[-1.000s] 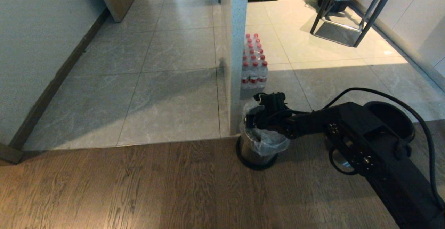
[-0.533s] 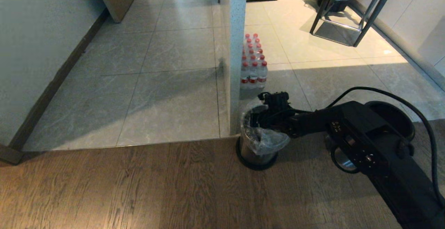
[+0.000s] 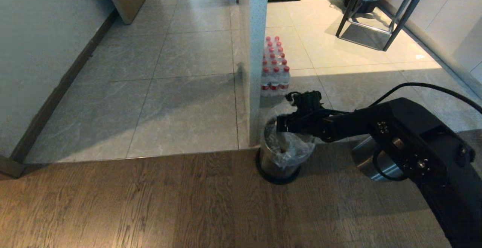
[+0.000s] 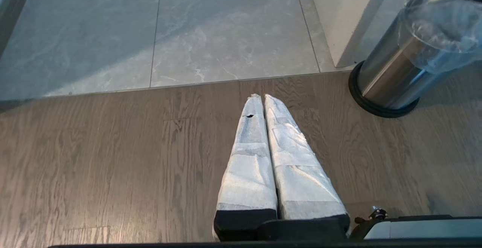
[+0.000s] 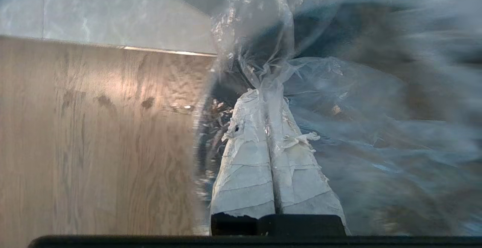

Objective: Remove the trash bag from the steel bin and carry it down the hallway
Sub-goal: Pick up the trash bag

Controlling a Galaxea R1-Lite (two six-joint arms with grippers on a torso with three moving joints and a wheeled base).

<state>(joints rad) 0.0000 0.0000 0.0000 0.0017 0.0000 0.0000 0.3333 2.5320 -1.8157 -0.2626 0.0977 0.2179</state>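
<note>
The thin, crinkly clear plastic trash bag [image 3: 288,148] sits in the small round brushed-steel bin [image 3: 272,165], low centre of the head view. The right gripper [image 5: 265,91] is clamped on its gathered neck. The lift-out is not yet underway; next calls for letting go of the neck. The left gripper [image 4: 262,96], fingers together, hangs idle.

Two steel bins, one with a trash bag [image 3: 292,148], one shrink-wrapped pack of red-capped bottles [image 3: 275,67], one metal stand [image 3: 376,18], two end effectors: right end effector [image 3: 280,124], left end effector [image 4: 260,98].
</note>
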